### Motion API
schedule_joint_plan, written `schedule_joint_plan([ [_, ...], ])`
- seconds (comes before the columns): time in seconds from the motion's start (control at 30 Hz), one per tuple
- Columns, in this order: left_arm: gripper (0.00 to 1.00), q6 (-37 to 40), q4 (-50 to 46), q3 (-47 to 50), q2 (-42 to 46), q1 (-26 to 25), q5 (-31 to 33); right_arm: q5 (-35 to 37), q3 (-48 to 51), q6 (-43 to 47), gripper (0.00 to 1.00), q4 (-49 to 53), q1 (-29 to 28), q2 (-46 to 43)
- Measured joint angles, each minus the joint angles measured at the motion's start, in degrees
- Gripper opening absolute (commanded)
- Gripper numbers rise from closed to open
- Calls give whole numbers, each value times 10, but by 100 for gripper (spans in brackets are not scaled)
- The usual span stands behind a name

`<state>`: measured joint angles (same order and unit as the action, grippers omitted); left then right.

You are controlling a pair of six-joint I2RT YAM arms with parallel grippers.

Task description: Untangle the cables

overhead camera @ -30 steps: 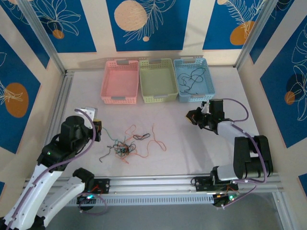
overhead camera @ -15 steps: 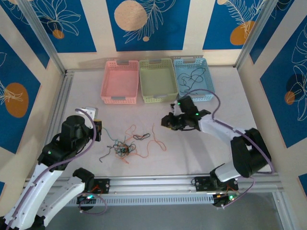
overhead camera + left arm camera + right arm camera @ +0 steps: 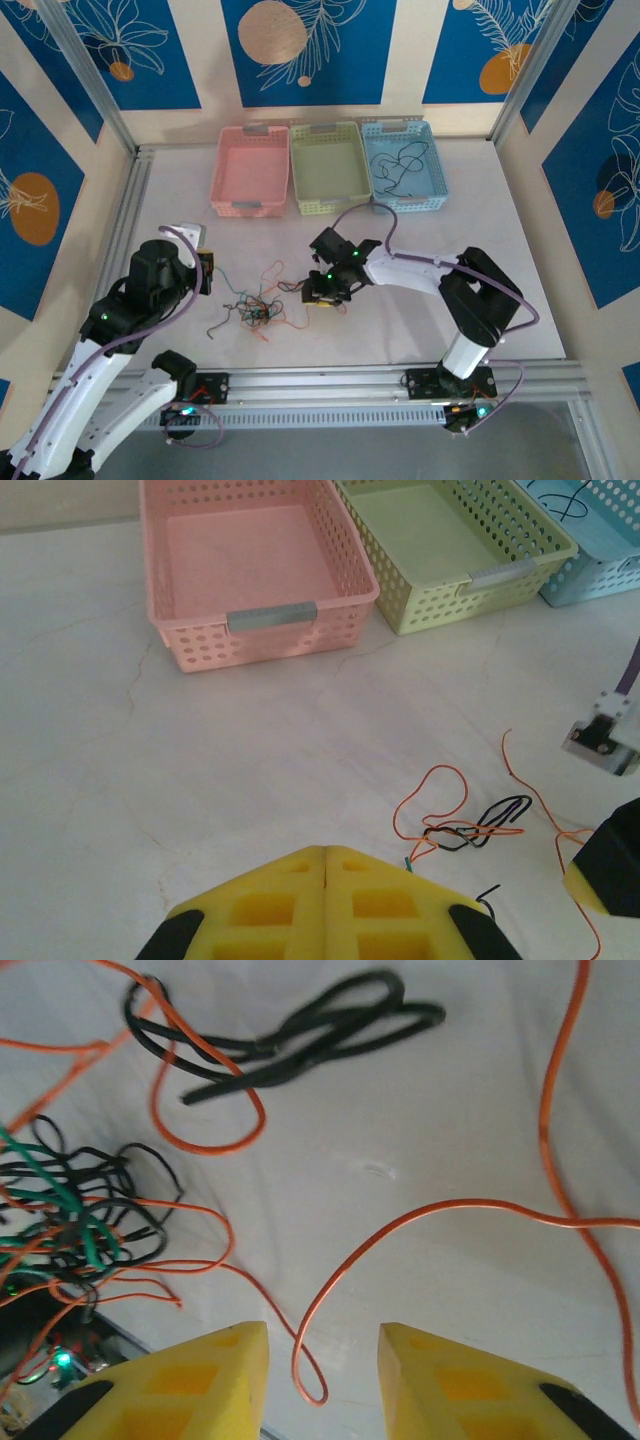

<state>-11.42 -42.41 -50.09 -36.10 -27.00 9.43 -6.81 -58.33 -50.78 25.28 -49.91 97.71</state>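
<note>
The cables (image 3: pixel 262 308) lie in a loose tangle on the white desk (image 3: pixel 430 320), near its middle and on the near side of three baskets. The right gripper (image 3: pixel 322 292) hangs at the tangle's right edge, its yellow fingers (image 3: pixel 190 1380) moderately apart and holding nothing. In its wrist view a loop of orange-red cable (image 3: pixel 400 1222) lies on the desk between the fingertips, a folded black cable (image 3: pixel 300 1040) lies farther off, and a green cable (image 3: pixel 60 1210) is knotted among others at left. The left gripper (image 3: pixel 205 272) sits left of the tangle and apart from it, its pads pressed together on a cable that runs into the tangle. At the far side stand a pink basket (image 3: pixel 250 205), a green basket (image 3: pixel 325 205) and a blue basket (image 3: pixel 432 170), the last holding a loose black wire (image 3: pixel 400 160).
</note>
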Motion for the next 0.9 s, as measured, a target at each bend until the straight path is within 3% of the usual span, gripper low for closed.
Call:
schedule_joint_plan([
  [0.1,0,0,0,0,-1,0,0,4,-9,-5,31,1,-11,19],
  [0.23,0,0,0,0,-1,0,0,4,-21,-2,2,-3,-19,42],
  [0.37,0,0,0,0,-1,0,0,16,-17,-5,0,0,-15,36],
  [0.47,0,0,0,0,-1,0,0,33,13,4,0,7,17,-21],
  [0.53,0,0,0,0,-1,0,1,42,43,14,0,15,71,-86],
  [0.7,0,0,0,0,-1,2,12,71,97,56,0,33,315,-243],
  [0.8,0,0,-2,0,-1,3,16,65,124,78,0,40,462,-289],
  [0.9,0,0,-5,0,0,4,20,48,146,91,0,44,570,-298],
])
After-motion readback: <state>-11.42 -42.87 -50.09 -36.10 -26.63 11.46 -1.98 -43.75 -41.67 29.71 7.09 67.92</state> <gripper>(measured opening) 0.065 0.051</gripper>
